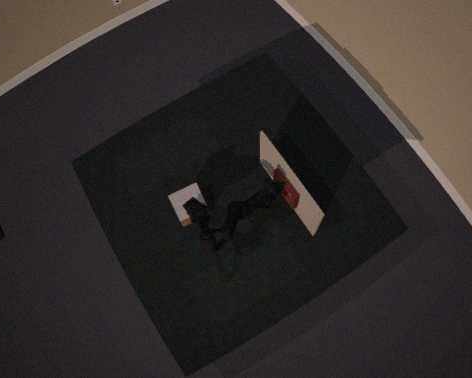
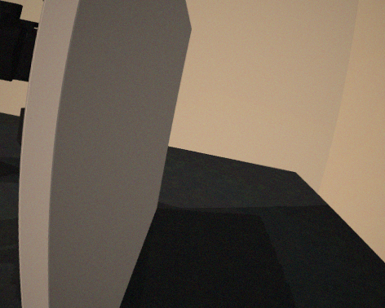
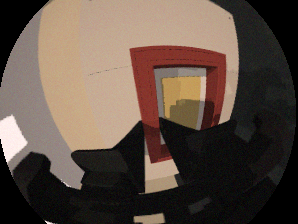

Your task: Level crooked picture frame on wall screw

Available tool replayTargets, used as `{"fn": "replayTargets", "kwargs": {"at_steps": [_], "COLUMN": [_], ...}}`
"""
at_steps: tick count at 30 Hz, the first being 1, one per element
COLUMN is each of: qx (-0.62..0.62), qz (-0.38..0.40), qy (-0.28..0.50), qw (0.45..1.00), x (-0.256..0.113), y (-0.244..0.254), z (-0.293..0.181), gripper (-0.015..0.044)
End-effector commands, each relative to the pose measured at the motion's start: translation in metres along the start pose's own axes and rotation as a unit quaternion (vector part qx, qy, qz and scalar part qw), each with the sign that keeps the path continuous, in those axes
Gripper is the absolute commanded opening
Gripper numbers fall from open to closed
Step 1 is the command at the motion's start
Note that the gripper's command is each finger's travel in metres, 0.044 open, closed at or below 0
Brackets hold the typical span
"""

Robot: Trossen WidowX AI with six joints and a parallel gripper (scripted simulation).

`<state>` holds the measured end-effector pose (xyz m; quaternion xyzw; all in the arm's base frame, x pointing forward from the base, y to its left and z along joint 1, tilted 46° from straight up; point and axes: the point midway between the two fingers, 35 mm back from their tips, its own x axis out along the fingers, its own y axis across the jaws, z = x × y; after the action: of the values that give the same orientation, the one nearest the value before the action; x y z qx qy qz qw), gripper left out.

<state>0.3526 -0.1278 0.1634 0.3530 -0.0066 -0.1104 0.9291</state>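
The picture frame is plain red, its inner edge a darker red. Inside it, in the middle of the wrist view, a grey border surrounds a yellow panel, with a brownish-olive patch low on it. The upright board is pale beige on its front and flat grey on its back in the exterior view. The claw is black. In the top view, the counter is very dark green, and a white block left of centre shows an orange-brown lower edge.
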Motion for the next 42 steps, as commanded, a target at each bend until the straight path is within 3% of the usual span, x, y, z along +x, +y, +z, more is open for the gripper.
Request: {"fn": "replayTargets", "kwargs": {"at_steps": [1,9,19,24,36,42], "qx": [0.01,0.033,0.023,0.019,-0.046,-0.043], "qz": [0.0,0.0,0.0,0.0,0.002,0.002], "qy": [0.0,0.0,0.0,0.0,0.002,-0.001], "qw": [1.0,0.999,1.0,1.0,0.999,0.999], "x": [0.0,0.0,0.0,-0.006,-0.096,-0.096], "y": [0.0,-0.001,0.0,0.0,-0.003,-0.001], "z": [0.0,0.0,0.0,0.002,0.002,0.006], "gripper": [0.0,0.0,0.026,0.026,0.026,0.026]}}
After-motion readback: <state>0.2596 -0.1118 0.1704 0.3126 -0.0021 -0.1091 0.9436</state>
